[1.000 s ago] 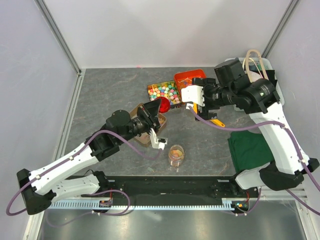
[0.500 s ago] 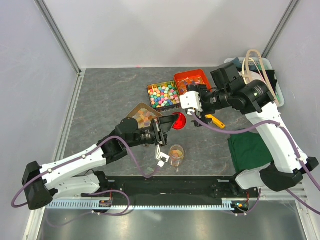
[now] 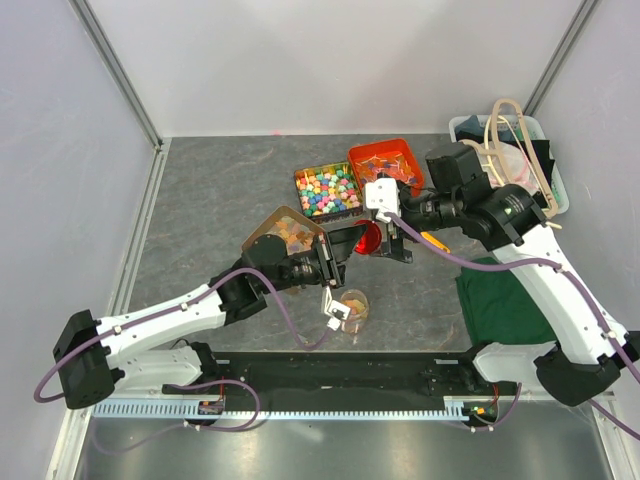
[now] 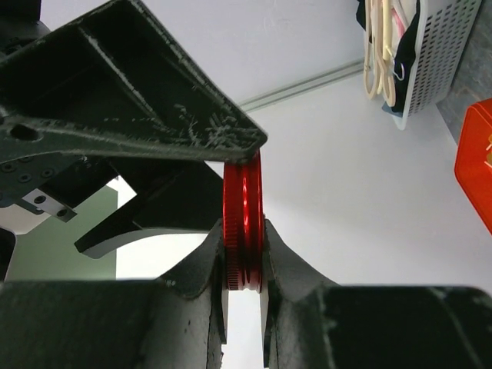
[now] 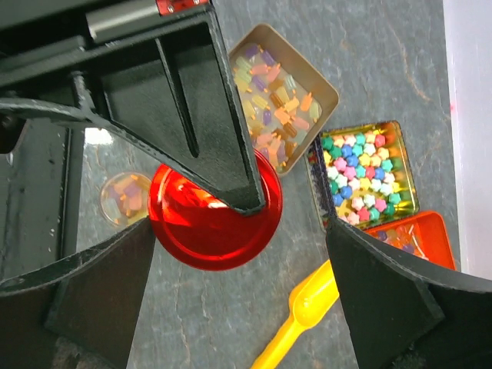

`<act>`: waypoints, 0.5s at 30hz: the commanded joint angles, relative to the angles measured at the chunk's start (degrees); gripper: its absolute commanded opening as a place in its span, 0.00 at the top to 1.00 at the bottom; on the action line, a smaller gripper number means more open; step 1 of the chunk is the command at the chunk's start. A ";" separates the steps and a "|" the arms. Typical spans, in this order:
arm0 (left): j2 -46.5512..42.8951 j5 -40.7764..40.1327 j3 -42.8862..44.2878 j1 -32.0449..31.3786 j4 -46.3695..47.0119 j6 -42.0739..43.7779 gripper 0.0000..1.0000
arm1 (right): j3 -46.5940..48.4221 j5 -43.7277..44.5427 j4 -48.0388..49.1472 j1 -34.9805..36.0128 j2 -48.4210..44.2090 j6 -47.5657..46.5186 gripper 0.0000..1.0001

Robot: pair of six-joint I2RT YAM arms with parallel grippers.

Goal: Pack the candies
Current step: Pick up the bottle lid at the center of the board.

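Note:
The candies [image 3: 287, 234] are pastel pieces in a tan tray; they also show in the right wrist view [image 5: 275, 100]. Some lie in a small clear jar [image 3: 351, 309], which the right wrist view [image 5: 125, 199] shows too. My left gripper [image 3: 355, 243] is shut on a red lid [image 3: 369, 240] and holds it in the air, above the table beyond the jar. The left wrist view shows the lid [image 4: 244, 215] edge-on between the jaws of the left gripper [image 4: 244, 269]. My right gripper [image 5: 238, 300] is open, its fingers apart on either side of the lid [image 5: 207, 227].
A tray of bright multicoloured candies [image 3: 327, 190] and an orange tray [image 3: 383, 160] stand behind. A yellow scoop [image 3: 434, 242] lies under the right arm. A green cloth [image 3: 505, 300] lies at the right and a white basket [image 3: 520, 150] stands at the back right.
My left arm has carried the red lid right and slightly back, from beside the tan tray to beside the right gripper. My right gripper has come down and left toward the lid.

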 commanded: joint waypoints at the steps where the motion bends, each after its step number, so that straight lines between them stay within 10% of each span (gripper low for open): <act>1: 0.52 -0.83 1.67 -0.78 3.76 3.29 0.98 | -0.23 -4.86 5.09 -0.14 -1.84 4.19 0.02; 15: 2.02 -3.73 3.69 -1.04 4.46 0.48 0.98 | -1.98 -4.42 3.77 -0.14 -2.20 2.17 0.04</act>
